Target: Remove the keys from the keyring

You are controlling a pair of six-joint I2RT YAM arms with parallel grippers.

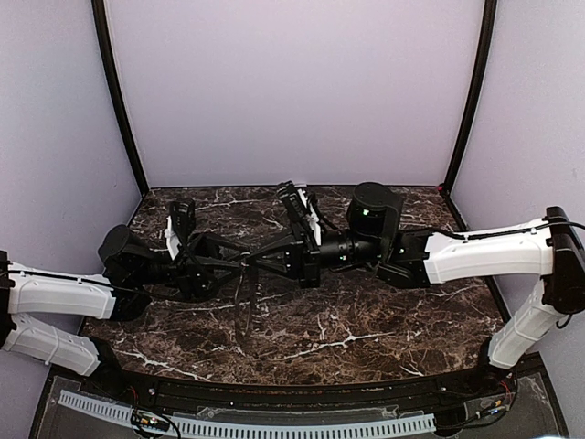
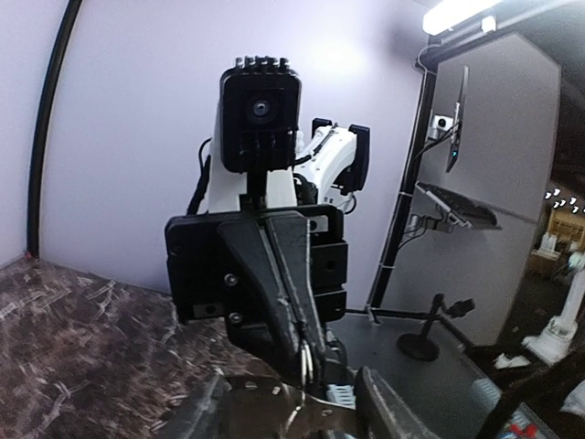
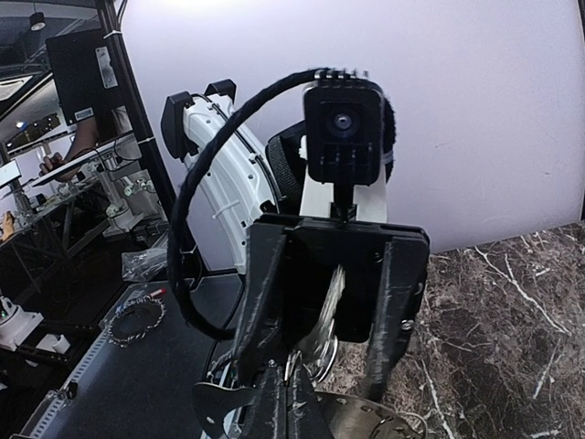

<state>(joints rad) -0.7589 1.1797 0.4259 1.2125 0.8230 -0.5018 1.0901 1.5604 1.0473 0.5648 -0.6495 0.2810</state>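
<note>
**Marble top, lilac walls, and no key off yet as far as I can see**

Dark marble table (image 1: pixel 393 320) boxed in by pale purple walls (image 1: pixel 292 91) at the back and both sides, with black posts (image 1: pixel 119 101) running up the back corners. Both arms meet nose to nose over the middle of it, up off the surface.

Progress, my read: early. The right gripper (image 2: pixel 306 352) is clamped tight with the thin keyring (image 2: pixel 304 366) poking out of its tips, so it looks pinched there. The keys (image 3: pixel 361 422) are flat metal bits bunched right under it, and they look like they're still on the ring. In the top view I can't spot a loose key on the marble. The left gripper (image 3: pixel 322 361) has its fingers spread with the metal sitting between them, gaps on both sides, so it's around the bunch and not squeezing anything. So pretty much all of the job is left: grab a key, work it round the ring, pull it free, repeat.

Room-wise it's fine. The meeting point is well apart from all three walls, with bare marble in front and behind. The tight spot is between the two grippers themselves, which are almost touching. Each arm can back out sideways along its own line. The right arm's big round joint sits well clear of the back wall, so I wouldn't worry about that when it swings.
</note>
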